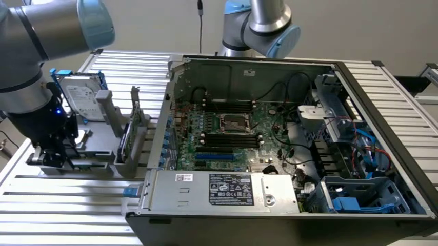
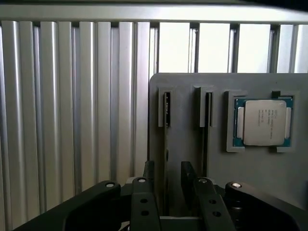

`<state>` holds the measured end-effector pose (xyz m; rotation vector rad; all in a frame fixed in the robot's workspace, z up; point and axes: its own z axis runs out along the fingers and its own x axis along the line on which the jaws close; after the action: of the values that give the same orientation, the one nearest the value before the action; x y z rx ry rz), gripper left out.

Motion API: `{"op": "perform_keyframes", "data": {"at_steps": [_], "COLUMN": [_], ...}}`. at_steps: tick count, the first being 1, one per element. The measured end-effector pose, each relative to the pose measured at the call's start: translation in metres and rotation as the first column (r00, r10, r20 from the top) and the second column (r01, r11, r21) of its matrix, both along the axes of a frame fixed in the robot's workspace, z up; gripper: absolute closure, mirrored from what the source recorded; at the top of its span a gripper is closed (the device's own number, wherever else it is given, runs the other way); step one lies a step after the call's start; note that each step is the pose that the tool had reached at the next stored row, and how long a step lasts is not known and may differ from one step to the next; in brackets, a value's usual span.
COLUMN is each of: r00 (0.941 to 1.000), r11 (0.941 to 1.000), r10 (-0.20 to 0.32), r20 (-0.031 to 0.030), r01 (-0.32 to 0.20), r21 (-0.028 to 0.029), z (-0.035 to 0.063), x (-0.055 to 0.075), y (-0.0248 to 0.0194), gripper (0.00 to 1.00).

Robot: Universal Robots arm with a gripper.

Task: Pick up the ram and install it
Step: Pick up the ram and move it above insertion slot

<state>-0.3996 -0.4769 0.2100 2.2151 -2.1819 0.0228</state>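
A ribbed silver aluminium table of long parallel slats carries a grey plastic holder block with upright slots near the exterior view's left and, just beside it toward the exterior view's right, a large open black-and-silver metal computer case lying on its side.

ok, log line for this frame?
step: pick | gripper: open, straddling ram | ram: standing in gray holder slot, not lifted | beside: second stick, processor
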Motion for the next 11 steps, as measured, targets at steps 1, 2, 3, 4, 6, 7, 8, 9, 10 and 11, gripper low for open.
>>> {"op": "perform_keyframes", "data": {"at_steps": [1,2,3,4,6,7,8,9,10,11], "r00": [1.0000,1.0000,1.0000,1.0000,1.0000,1.0000,1.0000,1.0000,1.0000,1.0000], "r11": [1.0000,1.0000,1.0000,1.0000,0.9998,0.9997,0.9997,0.9996,0.9996,0.9996], "r10": [0.000,0.000,0.000,0.000,0.000,0.000,0.000,0.000,0.000,0.000], "r20": [0.0005,0.0010,0.0013,0.0013,0.0014,0.0015,0.0014,0.0016,0.0017,0.0015], "r01": [0.000,0.000,0.000,0.000,0.000,0.000,0.000,0.000,0.000,0.000], "r21": [0.0007,0.0022,0.0050,0.0091,0.0181,0.0236,0.0262,0.0271,0.0285,0.0299], "z": [-0.0018,-0.0036,-0.0053,-0.0065,-0.0090,-0.0102,-0.0117,-0.0130,-0.0139,-0.0141], "x": [0.000,0.000,0.000,0.000,0.000,0.000,0.000,0.000,0.000,0.001], "y": [0.0000,0.0001,0.0000,-0.0001,-0.0012,-0.0027,-0.0046,-0.0057,-0.0063,-0.0063], "gripper": [0.64,0.64,0.64,0.64,0.64,0.64,0.64,0.64,0.64,0.64]}}
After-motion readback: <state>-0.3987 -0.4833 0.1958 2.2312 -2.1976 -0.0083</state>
